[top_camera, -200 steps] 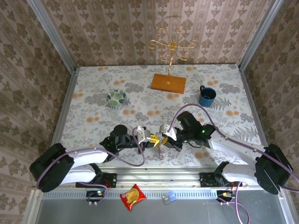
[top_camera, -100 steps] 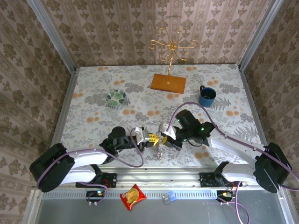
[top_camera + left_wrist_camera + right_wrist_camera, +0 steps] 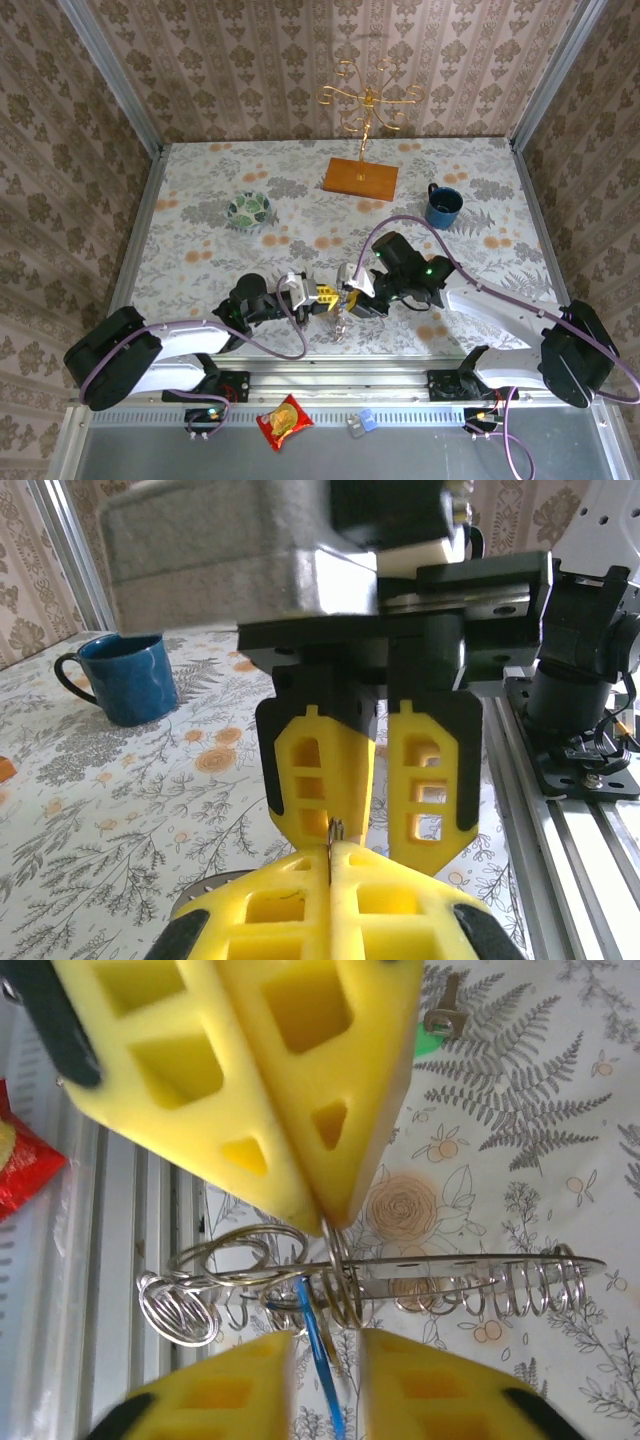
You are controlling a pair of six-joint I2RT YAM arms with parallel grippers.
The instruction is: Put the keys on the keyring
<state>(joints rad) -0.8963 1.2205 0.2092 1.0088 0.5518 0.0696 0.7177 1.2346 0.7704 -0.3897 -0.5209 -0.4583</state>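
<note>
The keyring (image 3: 450, 1272) is a bundle of wire loops and a coil, held edge-on above the table near its front edge (image 3: 339, 316). My left gripper (image 3: 326, 297) (image 3: 332, 845) (image 3: 325, 1222) is shut on a thin loop of it. A blue key (image 3: 318, 1355) hangs from the loops, in the gap between my right gripper's (image 3: 325, 1345) (image 3: 350, 292) (image 3: 380, 845) fingers, which stand apart and open. A green-headed key (image 3: 432, 1032) lies on the table beyond.
A blue mug (image 3: 442, 206) (image 3: 120, 675) stands at the back right. A green-patterned bowl (image 3: 249, 209) sits at the back left, a gold stand on a wooden base (image 3: 361, 178) at the back. A red packet (image 3: 284, 421) lies below the table's front rail (image 3: 560, 810).
My right gripper's fingers have parted, leaving the blue key hanging on the keyring. Both grippers and the keyring stayed nearly in place.
</note>
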